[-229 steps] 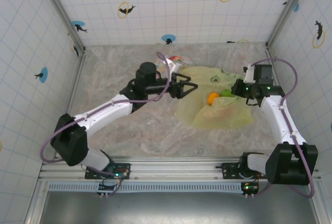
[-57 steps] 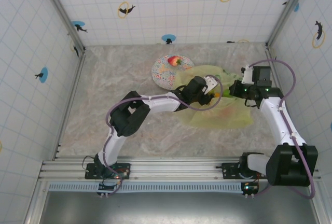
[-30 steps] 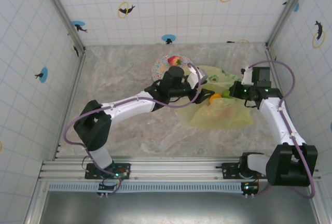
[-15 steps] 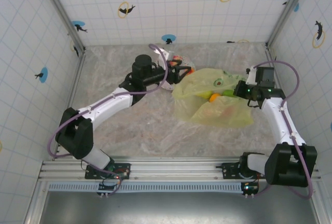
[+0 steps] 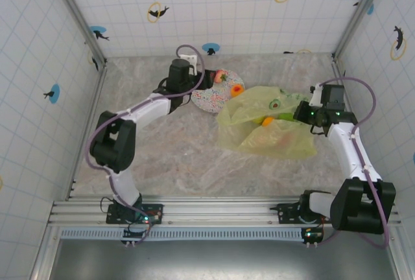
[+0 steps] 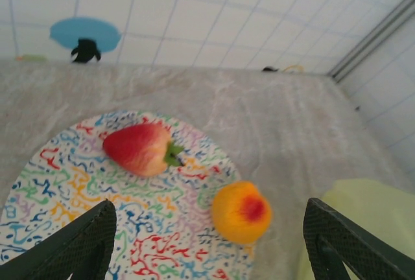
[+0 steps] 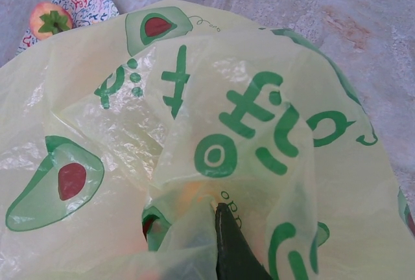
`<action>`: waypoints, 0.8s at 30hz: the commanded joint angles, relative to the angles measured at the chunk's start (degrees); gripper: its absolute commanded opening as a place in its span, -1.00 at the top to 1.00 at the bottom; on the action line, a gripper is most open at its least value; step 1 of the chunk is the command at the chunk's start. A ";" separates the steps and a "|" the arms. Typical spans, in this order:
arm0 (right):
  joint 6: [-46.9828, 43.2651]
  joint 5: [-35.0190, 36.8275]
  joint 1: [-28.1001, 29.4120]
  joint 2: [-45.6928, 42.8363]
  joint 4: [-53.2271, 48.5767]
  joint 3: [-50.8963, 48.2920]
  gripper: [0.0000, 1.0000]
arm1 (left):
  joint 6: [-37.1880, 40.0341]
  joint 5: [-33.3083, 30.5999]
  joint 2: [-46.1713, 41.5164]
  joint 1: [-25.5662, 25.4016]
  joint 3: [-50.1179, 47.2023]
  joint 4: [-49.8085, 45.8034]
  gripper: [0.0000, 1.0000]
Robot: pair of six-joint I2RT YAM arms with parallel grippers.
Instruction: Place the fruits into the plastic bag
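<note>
The marbled surface (image 5: 175, 157) carries, right of centre, the plastic bag (image 5: 259, 134), which is crumpled, with a fold of its film pinched in the closed right claw (image 5: 301, 113). Just beside the bag's far-left edge lies the patterned plate (image 6: 97, 202). The left claw (image 6: 209, 228) hovers over the plate's near rim, jaws spread wide and empty. Two of the fruits rest on the plate, apart from each other: a red strawberry-like fruit (image 6: 137, 148) and, nearer the bag, an orange-yellow fruit (image 6: 241, 212). An orange fruit (image 5: 266, 122) and a green fruit (image 5: 283, 116) show through the bag.

Step in hand, as judged: approach for the next pick. The next move calls for lowering the open jaws around one plate fruit, then closing — a rounded toy may roll.
</note>
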 commanded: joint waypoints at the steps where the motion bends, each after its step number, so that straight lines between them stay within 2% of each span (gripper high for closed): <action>1: 0.24 0.26 -0.27 -0.18 1.38 -0.16 1.00 | 7.28 -1.16 4.00 -0.13 4.58 -1.99 -0.57; 7: 0.24 0.00 -0.26 0.23 1.68 -0.29 1.00 | 19.86 -1.61 11.64 -0.25 11.57 -5.40 -0.60; 13: 0.25 -0.36 -0.23 0.73 1.80 -0.35 1.00 | 28.87 -3.83 19.53 -0.25 21.19 -10.68 -0.62; 18: 0.16 -0.11 -0.20 0.67 1.68 -0.55 1.00 | 34.13 -4.80 24.98 -0.22 28.22 -13.84 -0.63; 24: -0.01 0.08 -0.27 0.47 1.51 -0.97 1.00 | 36.94 -4.00 30.43 -0.25 32.34 -14.41 -0.65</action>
